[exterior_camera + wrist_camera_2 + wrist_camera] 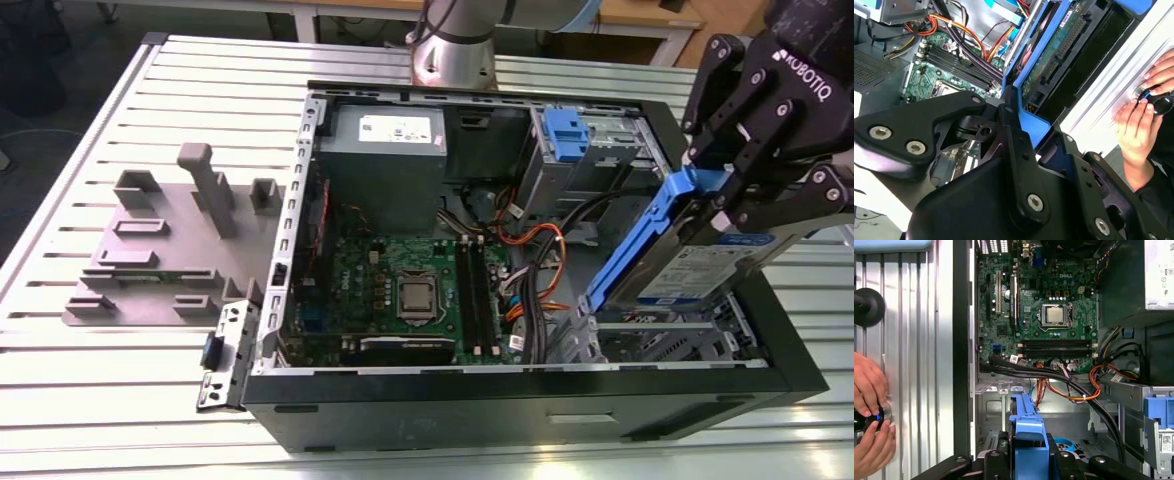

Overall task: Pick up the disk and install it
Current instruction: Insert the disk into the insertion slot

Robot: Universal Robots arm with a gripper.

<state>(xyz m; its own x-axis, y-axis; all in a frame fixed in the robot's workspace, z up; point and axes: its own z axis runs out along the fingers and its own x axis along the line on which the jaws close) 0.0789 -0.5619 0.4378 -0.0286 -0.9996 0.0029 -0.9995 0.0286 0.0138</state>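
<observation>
My gripper (731, 205) is shut on the disk (701, 268), a silver drive with a white-and-blue label in a blue carrier frame (650, 238). The disk hangs steeply tilted over the drive bay (661, 335) at the near corner of the open computer case (534, 385), on the exterior view's right. Its lower end reaches down to about the bay's rim. In the first wrist view the blue carrier (1026, 427) sticks out between the black fingers (991, 462) above the bay floor. The second wrist view shows the disk's green circuit side (1054, 57) and the carrier edge (1030, 120).
Inside the case lie the motherboard (400, 290), a grey power supply (387, 150), a blue latch on a metal cage (566, 135) and orange cables (534, 250). A grey fixture (174, 240) stands on the slatted table at the exterior view's left. A person's hands (869, 410) hold a black device beside the case.
</observation>
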